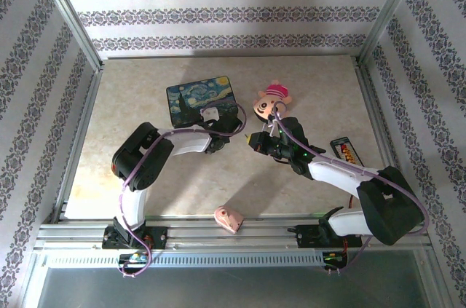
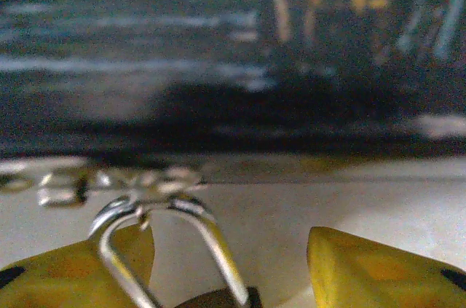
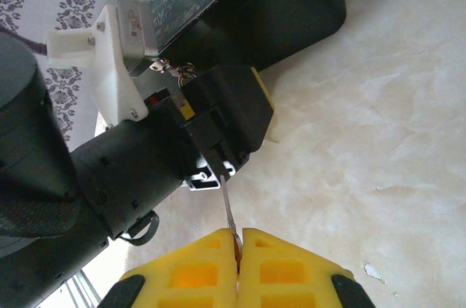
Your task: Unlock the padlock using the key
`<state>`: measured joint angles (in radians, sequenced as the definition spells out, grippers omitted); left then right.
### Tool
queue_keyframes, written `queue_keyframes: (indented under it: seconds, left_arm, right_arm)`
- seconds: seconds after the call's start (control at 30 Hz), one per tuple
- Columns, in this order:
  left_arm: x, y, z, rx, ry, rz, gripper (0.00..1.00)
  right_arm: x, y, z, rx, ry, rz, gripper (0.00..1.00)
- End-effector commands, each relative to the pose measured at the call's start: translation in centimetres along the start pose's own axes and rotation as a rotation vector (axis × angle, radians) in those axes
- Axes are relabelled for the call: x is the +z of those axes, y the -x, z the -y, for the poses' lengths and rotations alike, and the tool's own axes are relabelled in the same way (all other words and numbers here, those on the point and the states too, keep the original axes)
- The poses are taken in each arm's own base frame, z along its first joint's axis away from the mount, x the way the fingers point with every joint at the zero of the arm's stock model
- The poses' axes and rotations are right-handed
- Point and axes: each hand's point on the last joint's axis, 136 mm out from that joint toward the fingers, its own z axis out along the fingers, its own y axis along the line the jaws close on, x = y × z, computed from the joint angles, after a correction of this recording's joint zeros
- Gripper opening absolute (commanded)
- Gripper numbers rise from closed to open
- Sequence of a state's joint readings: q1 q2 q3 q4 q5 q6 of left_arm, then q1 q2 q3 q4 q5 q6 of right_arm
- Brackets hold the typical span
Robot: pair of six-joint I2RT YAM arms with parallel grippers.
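While the right hand (image 3: 238, 237) clamps the thin silvery metal key (image 3: 228, 203), the left hand (image 2: 227, 241) stands apart around the brass, silver-shackled padlock (image 2: 211, 299).

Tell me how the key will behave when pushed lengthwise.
The key is a thin silvery strip, so probably light and stiff lengthwise, though it might flex sideways. The right gripper pinches just one end, so it could pivot or slip if its tip catches.

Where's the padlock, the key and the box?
padlock (image 2: 218, 250), left wrist view, on its silver shackle.
key (image 3: 228, 206), right wrist view, on its thin blade.
box (image 1: 191, 99), top view, on its painted lid.
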<state>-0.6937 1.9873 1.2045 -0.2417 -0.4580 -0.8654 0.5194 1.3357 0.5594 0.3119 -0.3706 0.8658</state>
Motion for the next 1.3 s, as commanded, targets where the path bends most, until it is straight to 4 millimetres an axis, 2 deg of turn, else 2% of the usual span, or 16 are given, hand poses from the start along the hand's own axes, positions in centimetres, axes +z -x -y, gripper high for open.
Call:
queue_keyframes:
  seconds: [0.0, 0.37, 0.63, 0.9, 1.0, 1.13, 1.27]
  left_arm:
    - [0.0, 0.5, -0.7, 0.013, 0.055, 0.015, 0.56]
    - [-0.6, 0.3, -2.3, 0.006, 0.082, 0.018, 0.44]
    - [-1.2, 0.5, -2.4, 0.003, 0.064, 0.021, 0.39]
    - [-0.9, 0.3, -2.1, 0.012, 0.058, 0.015, 0.35]
    - [-0.6, 0.1, -2.2, 0.014, 0.064, 0.007, 0.36]
    - [-0.4, 0.0, -2.1, 0.012, 0.066, 0.004, 0.41]
    - [-0.2, 0.2, -2.2, 0.009, 0.070, 0.007, 0.40]
  right_arm:
    - [-0.4, 0.4, -0.5, -0.015, 0.021, 0.030, 0.00]
    - [-0.4, 0.3, -0.5, -0.015, 0.019, 0.032, 0.00]
    - [-0.2, 0.3, -0.7, -0.015, 0.021, 0.031, 0.00]
    - [-0.1, 0.4, -1.1, -0.017, 0.029, 0.027, 0.00]
    - [0.0, 0.5, -1.1, -0.019, 0.030, 0.027, 0.00]
    - [0.1, 0.4, -1.2, -0.019, 0.032, 0.023, 0.00]
    - [0.2, 0.4, -1.2, -0.020, 0.031, 0.022, 0.00]
